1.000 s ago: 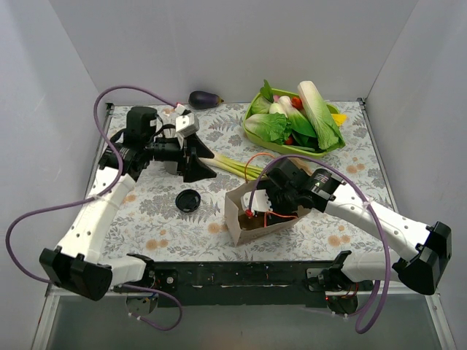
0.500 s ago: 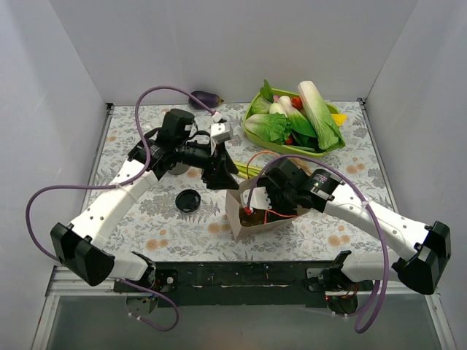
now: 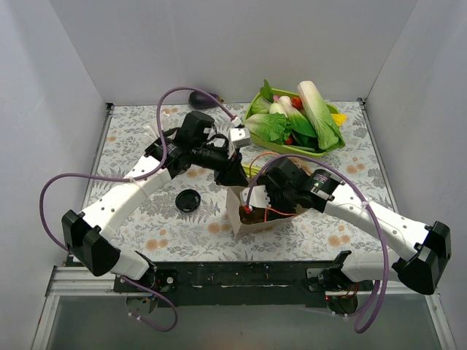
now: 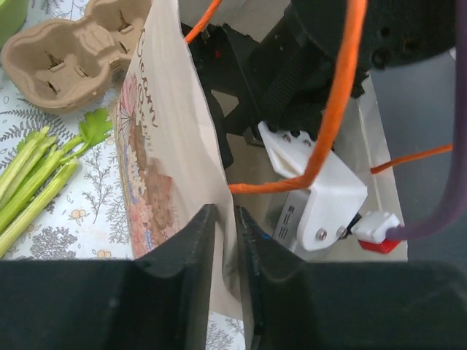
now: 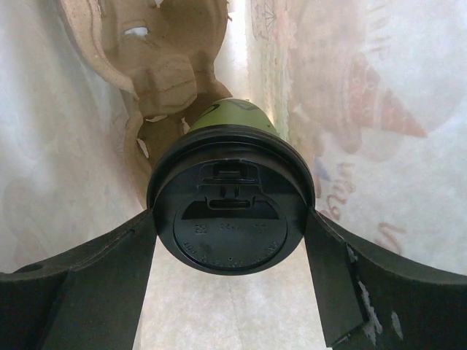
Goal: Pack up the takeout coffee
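- Right-wrist view: the takeout coffee (image 5: 235,117) sits dead centre, a green paper cup capped with a black lid (image 5: 232,226), down between the pale walls of the paper bag (image 5: 350,109).
- The right gripper (image 5: 232,219) has it, one finger pressed to each side of the lid's rim, jaws spread wide.
- There is raised lettering on the lid, too small to read.
- A brown cup carrier (image 5: 157,65) shows beyond the cup, upper left of frame.
- Left-wrist view: the left gripper (image 4: 225,219) is pinched narrow on the paper bag's wall, lower centre.
- The bag print shows an ice-cream cone and a word that looks like "Cream".
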Available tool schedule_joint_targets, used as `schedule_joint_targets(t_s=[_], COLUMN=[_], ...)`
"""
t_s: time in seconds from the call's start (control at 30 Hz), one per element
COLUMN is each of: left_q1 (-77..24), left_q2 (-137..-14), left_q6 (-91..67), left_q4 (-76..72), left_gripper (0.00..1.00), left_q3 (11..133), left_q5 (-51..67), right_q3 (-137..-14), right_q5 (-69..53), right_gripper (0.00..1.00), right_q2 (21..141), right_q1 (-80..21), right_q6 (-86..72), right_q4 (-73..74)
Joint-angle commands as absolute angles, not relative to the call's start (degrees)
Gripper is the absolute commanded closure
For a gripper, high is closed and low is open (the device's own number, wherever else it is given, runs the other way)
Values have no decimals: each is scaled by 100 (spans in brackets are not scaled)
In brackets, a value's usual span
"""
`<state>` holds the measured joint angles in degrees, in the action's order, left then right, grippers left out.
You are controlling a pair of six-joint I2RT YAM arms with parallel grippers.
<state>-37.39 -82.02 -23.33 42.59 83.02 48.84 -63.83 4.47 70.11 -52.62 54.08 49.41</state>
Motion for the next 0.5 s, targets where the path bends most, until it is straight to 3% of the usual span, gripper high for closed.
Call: schedule_joint_targets(t_s=[0.0,0.07,0.27,0.47], left_q1=[-3929,-3929,-3955,-4192], left_q2=[-8173,-8209,-8270,-8139], left_q6=[-2092,-1987,-1539,-1029], left_q4=[4394,4429,4351,4290], left_gripper=[89,100,100,100], left_q3=[8683,8884,9334,8922], left_q5=[4483,4255,3675,3613], right_q3=[-6345,-6398,-6487,-6074], right_q5=[606,641,554,413], right_gripper=[99,99,99,99], right_q2=[6777,6724,6496,6153], right_q1=[-5247,-5247,-5247,-5317], right_q6=[5379,5388,5405,5598], right_q4=[4580,4544,4597,4448])
